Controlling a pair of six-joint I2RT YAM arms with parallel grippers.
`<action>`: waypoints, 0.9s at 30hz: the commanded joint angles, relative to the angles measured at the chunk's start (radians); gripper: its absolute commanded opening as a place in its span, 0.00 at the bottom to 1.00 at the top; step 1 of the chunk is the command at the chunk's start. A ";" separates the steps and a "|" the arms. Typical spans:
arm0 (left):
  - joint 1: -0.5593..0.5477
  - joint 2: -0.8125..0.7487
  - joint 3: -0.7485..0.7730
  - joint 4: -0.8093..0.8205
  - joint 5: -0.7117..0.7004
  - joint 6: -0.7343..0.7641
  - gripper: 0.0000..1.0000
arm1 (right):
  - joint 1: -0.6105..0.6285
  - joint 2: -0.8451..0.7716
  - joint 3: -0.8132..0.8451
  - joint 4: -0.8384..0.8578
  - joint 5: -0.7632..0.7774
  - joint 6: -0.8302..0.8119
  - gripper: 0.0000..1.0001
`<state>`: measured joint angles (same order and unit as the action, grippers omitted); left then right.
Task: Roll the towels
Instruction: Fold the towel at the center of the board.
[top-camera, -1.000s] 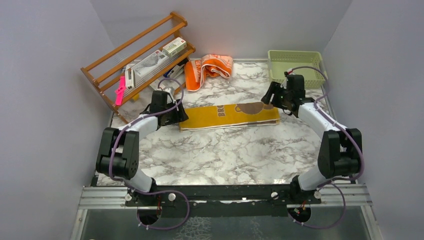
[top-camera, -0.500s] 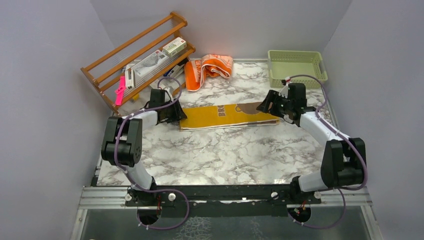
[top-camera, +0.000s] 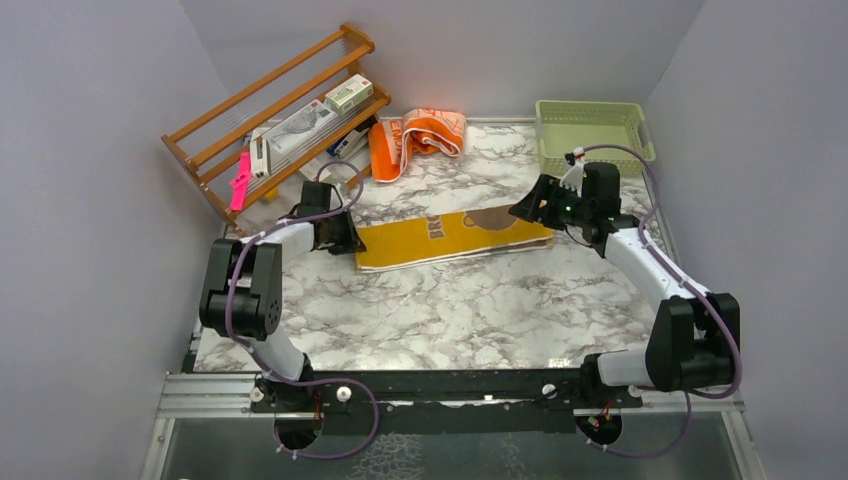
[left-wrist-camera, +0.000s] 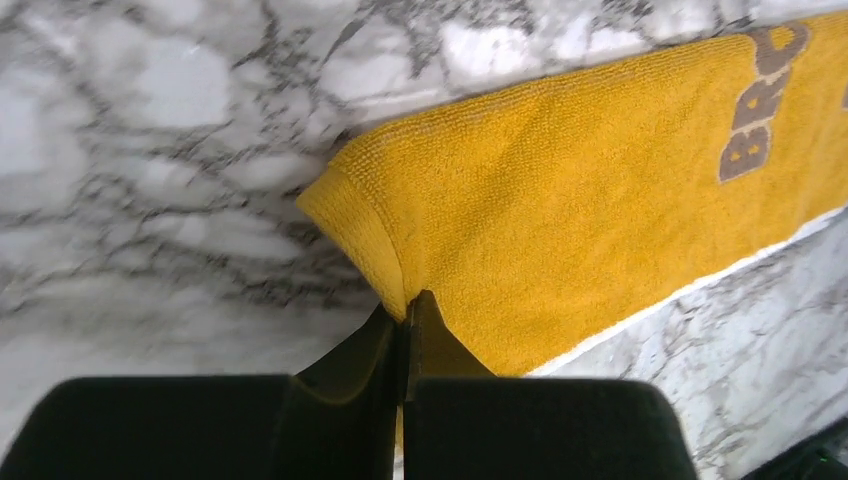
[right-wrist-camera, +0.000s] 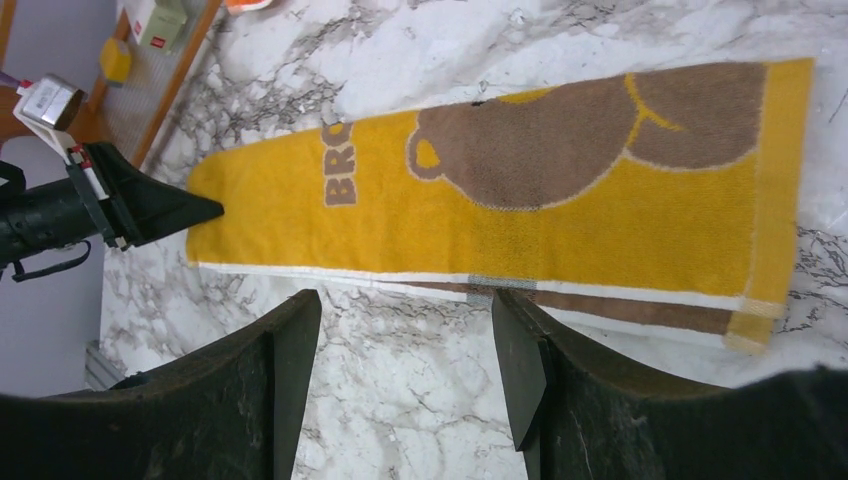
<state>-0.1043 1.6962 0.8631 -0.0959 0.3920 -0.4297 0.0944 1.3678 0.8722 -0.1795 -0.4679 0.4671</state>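
The yellow bear towel (top-camera: 455, 238) lies long and flat on the bench (top-camera: 450, 310). The left pincer (left-wrist-camera: 408, 318) pinches its end hem tight, likely to drag the towel to the left. The right pincer (right-wrist-camera: 400, 320) hangs wide over the other end, empty. The orange towel (top-camera: 420, 135) sits bunched at the back.

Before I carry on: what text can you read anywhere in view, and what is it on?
"BRO": brown letters on the yellow towel; the rest of the word is cut off at the fold.
Boxes on the wooden rack: labels too small to read.
Orange towel: print too small to read.
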 joint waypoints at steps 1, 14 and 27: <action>0.004 -0.129 0.078 -0.326 -0.211 0.128 0.00 | 0.005 -0.052 0.007 -0.010 -0.047 -0.003 0.64; 0.116 -0.308 0.225 -0.641 -0.787 0.299 0.00 | 0.080 0.015 0.080 -0.092 -0.022 -0.027 0.64; -0.015 -0.136 0.416 -0.662 -0.380 0.183 0.00 | 0.149 0.074 0.177 -0.158 -0.013 -0.042 0.64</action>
<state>-0.0101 1.4853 1.1942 -0.7383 -0.1791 -0.1837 0.2287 1.4242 1.0027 -0.2985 -0.4915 0.4446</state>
